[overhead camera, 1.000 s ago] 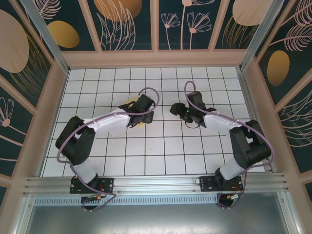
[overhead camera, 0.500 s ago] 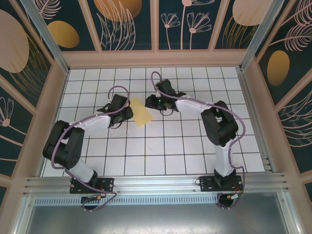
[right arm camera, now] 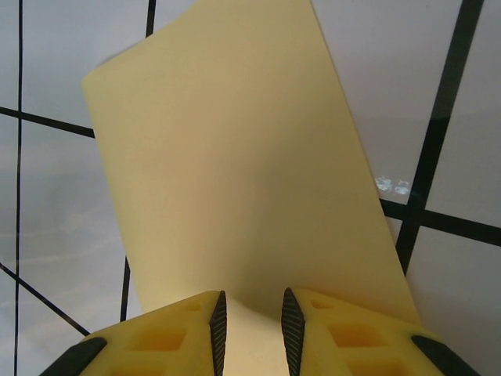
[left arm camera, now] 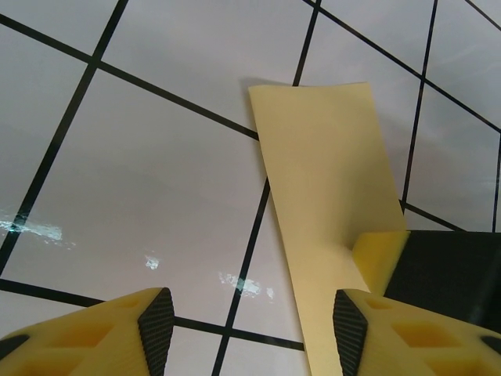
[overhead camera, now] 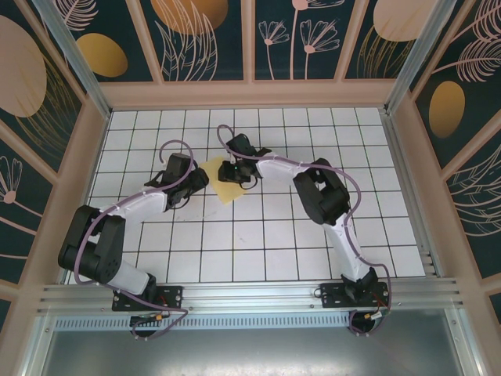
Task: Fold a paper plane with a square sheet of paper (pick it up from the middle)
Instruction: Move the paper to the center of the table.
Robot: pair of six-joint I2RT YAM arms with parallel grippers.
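Note:
The square sheet of paper [overhead camera: 224,189] lies on the white grid table as a pale yellow, narrow oblong. In the right wrist view the sheet of paper [right arm camera: 235,157] spreads out ahead of my right gripper [right arm camera: 250,317]. Its jaws are narrowed to a small gap, and a raised ridge of paper sits between the pads without being clamped. From above, the right gripper [overhead camera: 232,173] rests on the sheet's right side. My left gripper [left arm camera: 252,317] is partly open and empty just left of the sheet of paper [left arm camera: 329,196], over bare tile. It appears from above as the left gripper [overhead camera: 196,182].
The white grid table [overhead camera: 266,235] is fenced by dark, pink-framed walls on three sides and a metal rail [overhead camera: 250,296] at the near edge. The right arm's elbow [overhead camera: 321,192] lies bent across the middle, and the left arm [overhead camera: 133,205] stretches over the left tiles.
The right arm has swung left and come down on the paper's right side. The left gripper has drawn back leftward off the sheet, uncovering it.

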